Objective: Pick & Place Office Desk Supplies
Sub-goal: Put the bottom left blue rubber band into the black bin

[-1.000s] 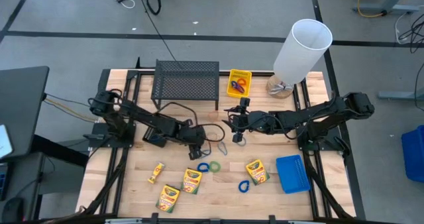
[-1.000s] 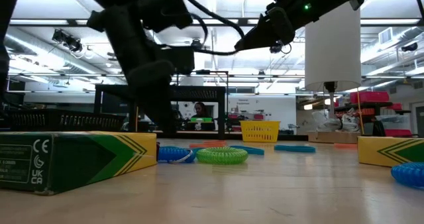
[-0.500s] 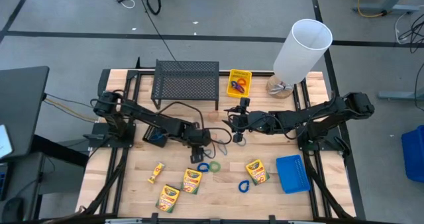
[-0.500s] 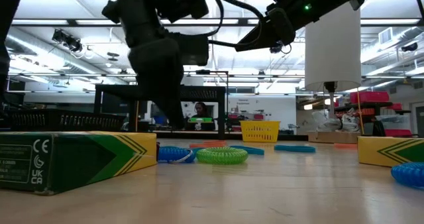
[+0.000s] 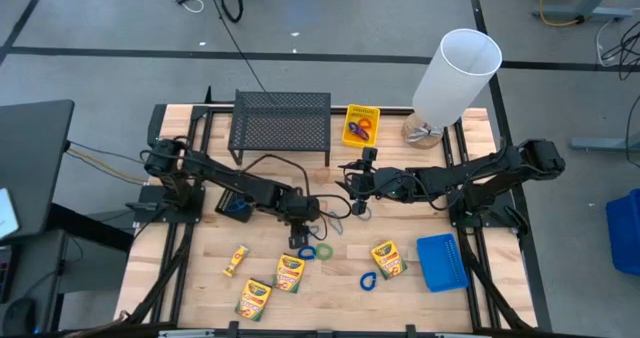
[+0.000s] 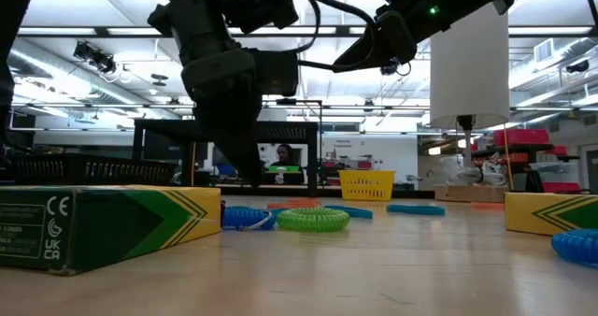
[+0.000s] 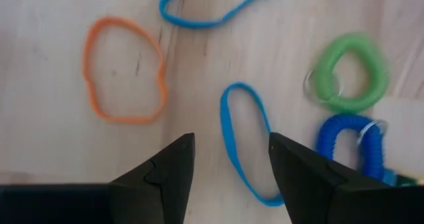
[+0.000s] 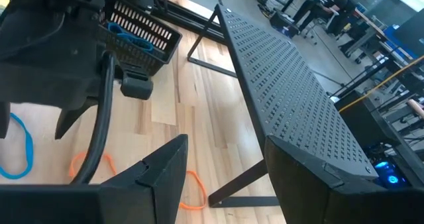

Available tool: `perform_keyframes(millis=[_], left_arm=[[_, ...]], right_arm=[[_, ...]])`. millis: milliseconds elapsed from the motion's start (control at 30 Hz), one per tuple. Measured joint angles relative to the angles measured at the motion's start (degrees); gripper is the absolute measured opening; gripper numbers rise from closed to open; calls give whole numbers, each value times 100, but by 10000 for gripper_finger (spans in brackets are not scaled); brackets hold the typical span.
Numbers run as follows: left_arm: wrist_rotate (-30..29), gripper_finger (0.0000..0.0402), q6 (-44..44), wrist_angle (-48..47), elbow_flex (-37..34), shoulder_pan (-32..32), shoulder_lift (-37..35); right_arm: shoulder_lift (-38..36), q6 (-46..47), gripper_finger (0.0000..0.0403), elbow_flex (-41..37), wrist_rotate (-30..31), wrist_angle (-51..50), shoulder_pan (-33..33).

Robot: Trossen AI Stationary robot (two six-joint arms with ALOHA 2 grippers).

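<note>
We are counting on the bench (image 5: 200,268) one wire rack (image 5: 280,124), one blue bin (image 5: 441,262), one yellow bin (image 5: 361,125), three crayon boxes (image 5: 289,273) lower centre. The left gripper (image 7: 228,159) fingers are standing released over a blue loop (image 7: 246,142); the right gripper (image 5: 358,198) fingers are hanging released mid-frame.

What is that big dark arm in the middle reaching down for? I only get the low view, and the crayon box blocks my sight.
Observer: Its wrist camera shows the left end effector open above a flat blue loop lying on the wood.
Operator: Is anything lying near that loop?
Observer: Yes, an orange loop and a green coiled loop lie close by, apart from it.
Operator: And the other arm up top?
Observer: Its own camera shows the right end effector open and empty, facing the black mesh rack.
</note>
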Motion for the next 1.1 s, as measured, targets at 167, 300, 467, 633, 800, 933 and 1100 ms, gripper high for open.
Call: perform_keyframes(millis=[167, 300, 467, 633, 800, 933, 1100], left_arm=[[28, 200, -62, -22, -4, -41, 314], [46, 200, -78, -11, -4, -39, 329], [-16, 183, -84, -11, -4, -39, 331], [-283, 114, -155, 2, -4, -36, 338], [-337, 23, -155, -5, -4, -31, 342], [-358, 5, -81, -2, -4, -32, 342], [-466, 4, -56, -35, -4, -85, 325]], right_arm=[[0, 0, 212, 0, 0, -1, 0], [0, 0, 212, 0, 0, -1, 2], [0, 2, 212, 0, 0, 1, 0], [0, 0, 212, 0, 0, 0, 0], [0, 1, 212, 0, 0, 0, 0], [0, 1, 212, 0, 0, -1, 0], [0, 2, 212, 0, 0, -1, 1]])
